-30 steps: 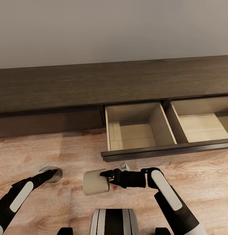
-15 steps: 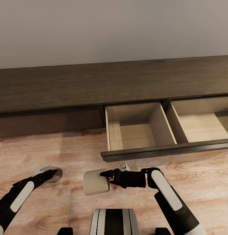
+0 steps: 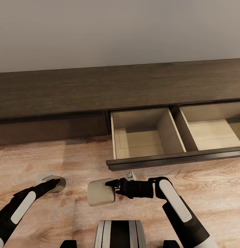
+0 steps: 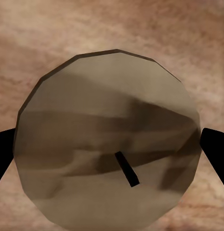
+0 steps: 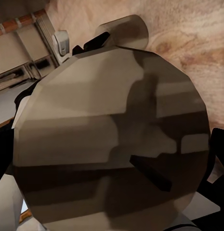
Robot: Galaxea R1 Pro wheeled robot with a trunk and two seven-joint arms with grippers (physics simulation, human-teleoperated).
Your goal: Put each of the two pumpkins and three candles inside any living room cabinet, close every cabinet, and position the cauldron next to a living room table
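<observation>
The cabinet (image 3: pixel 82 89) runs along the wall, with one wide drawer (image 3: pixel 175 159) pulled open over two pale, bare compartments. My right gripper (image 3: pixel 111 184) is shut on a pale candle (image 3: pixel 99 193), holding it tipped on its side above the floor in front of the drawer. In the right wrist view that candle (image 5: pixel 107 139) shows its dark wick. My left gripper (image 3: pixel 55 182) reaches to a second candle (image 3: pixel 60 186) low at the floor on the left. In the left wrist view this candle (image 4: pixel 107 144) sits between both dark fingertips (image 4: pixel 3 149), which touch its sides.
Light wood-plank floor (image 3: pixel 202 186) stretches in front of the cabinet. The open drawer's front edge juts out just beyond my right gripper. The cabinet section to the left of the drawer (image 3: pixel 51 129) is shut. My white base (image 3: pixel 120 234) shows at the bottom.
</observation>
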